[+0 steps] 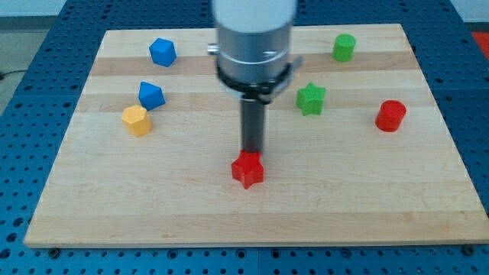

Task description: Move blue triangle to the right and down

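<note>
The blue triangle [150,95] lies on the wooden board [351,198] at the view's left, just above and right of a yellow block [137,120]. My tip [250,150] is at the board's middle, well to the right of and lower than the blue triangle. It stands just above a red star [247,169], touching it or nearly so. The arm's grey body hangs above the rod at the view's top centre.
A second blue block [163,52] sits at the upper left. A green star [310,98] lies right of the rod, a green cylinder [344,47] at the upper right, and a red cylinder [390,115] at the right.
</note>
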`<state>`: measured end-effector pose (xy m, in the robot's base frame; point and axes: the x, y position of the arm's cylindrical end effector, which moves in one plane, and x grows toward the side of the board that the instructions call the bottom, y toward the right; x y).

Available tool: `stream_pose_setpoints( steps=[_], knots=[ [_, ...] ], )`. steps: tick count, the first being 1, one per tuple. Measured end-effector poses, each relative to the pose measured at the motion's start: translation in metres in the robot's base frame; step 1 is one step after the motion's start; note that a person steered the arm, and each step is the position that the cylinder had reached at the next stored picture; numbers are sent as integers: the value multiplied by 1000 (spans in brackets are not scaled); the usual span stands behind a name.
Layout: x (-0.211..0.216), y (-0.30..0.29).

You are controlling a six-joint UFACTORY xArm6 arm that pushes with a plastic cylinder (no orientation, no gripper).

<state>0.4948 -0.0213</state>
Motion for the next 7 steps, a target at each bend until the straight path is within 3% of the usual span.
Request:
stream_pose_setpoints(
  steps=[2, 4, 5, 7],
  knots=[
    [-93, -30],
    [-173, -106],
    [-177, -160],
    [-136, -189]
  ],
)
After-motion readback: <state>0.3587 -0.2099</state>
